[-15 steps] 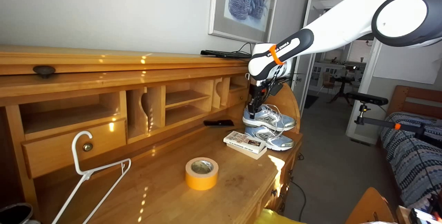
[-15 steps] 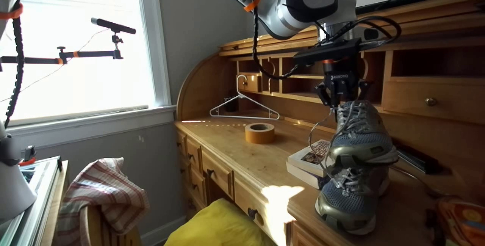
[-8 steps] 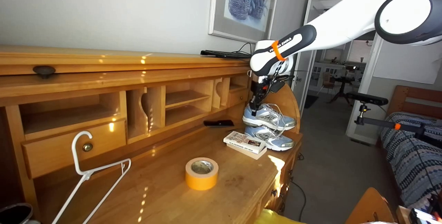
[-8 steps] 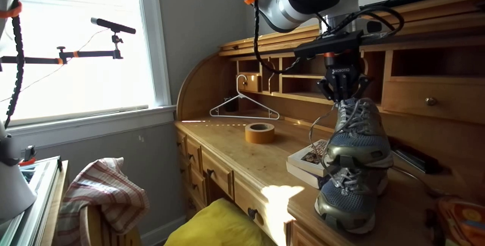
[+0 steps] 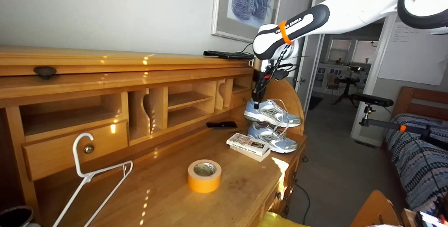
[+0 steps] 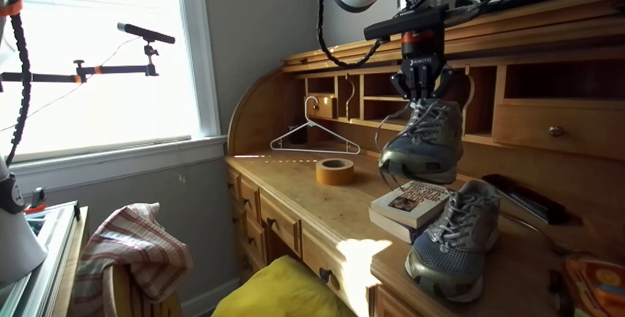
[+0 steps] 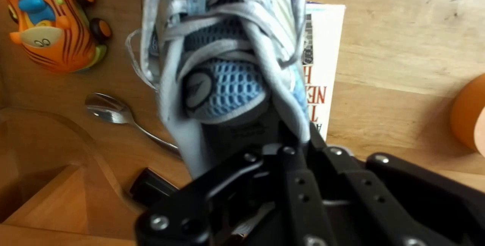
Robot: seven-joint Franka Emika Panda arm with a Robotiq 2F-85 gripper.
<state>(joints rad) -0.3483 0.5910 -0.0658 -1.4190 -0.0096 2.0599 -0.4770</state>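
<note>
One hanger (image 6: pixel 311 123), white, hook uppermost, toward the far end of the desk (image 6: pixel 322 204) in an exterior view. One roll of tape (image 6: pixel 335 175), orange, lying flat. Two books (image 6: pixel 410 204), stacked, beneath and partly covered by a shoe when viewed from the wrist.

One hand (image 6: pixel 422 98), the only one, above the books: fingers pinching the collar of the held shoe (image 6: pixel 422 148), seemingly on the side facing the tape and near the heel.

Held shoe: blue-grey, off the desk, hanging directly below the hand and reaching forward from the grip. Long axis running from the pigeonholes (image 5: pixel 190 98) to the desk's front edge; heel at the pigeonhole end, toe toward the front edge. Tilt, if any, slight. Laces loose, trailing on the tape side.

One lower shoe (image 6: pixel 451 243), its match, upright on the desk just beside the books, toe pointing much the same way; a gap shows between the two shoes. One black item (image 6: pixel 530 200), kind unclear, behind it. One spoon (image 7: pixel 113 112). One toy car (image 7: pixel 57 30), orange, striped.
</note>
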